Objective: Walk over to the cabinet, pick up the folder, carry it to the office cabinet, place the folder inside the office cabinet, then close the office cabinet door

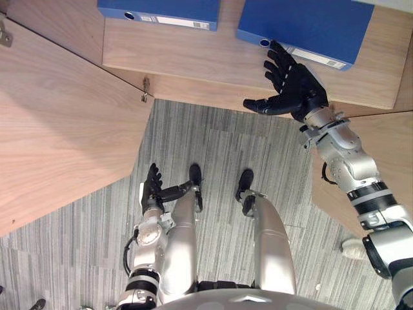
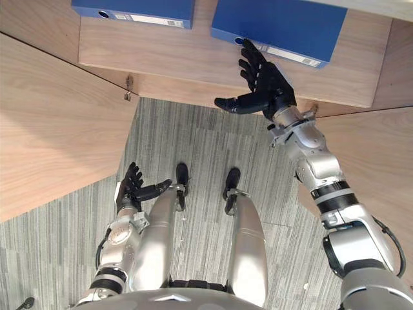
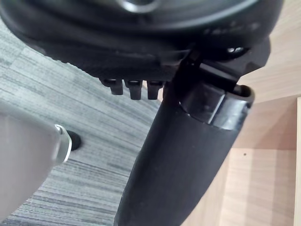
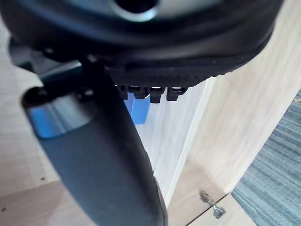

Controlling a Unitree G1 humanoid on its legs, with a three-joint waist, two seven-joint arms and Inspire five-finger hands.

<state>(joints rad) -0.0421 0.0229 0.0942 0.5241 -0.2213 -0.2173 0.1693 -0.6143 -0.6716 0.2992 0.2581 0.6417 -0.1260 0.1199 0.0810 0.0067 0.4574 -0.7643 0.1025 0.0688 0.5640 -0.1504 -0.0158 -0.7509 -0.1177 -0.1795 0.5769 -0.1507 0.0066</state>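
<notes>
With the right robot hand [image 1: 293,84] spread wide and empty at the near edge of the blue folder [image 1: 310,26] lying on the cabinet shelf [image 1: 193,58], a shallow grip could shove it farther in, while the left robot hand [image 1: 153,187] hangs low, open and empty.

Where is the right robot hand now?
Upper right of the left eye view: the right robot hand, open, at the near edge of the right blue folder.

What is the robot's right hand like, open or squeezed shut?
Open. The right hand has straight, spread fingers, its thumb out sideways, reaching toward the blue folder on the shelf; it grips nothing.
</notes>
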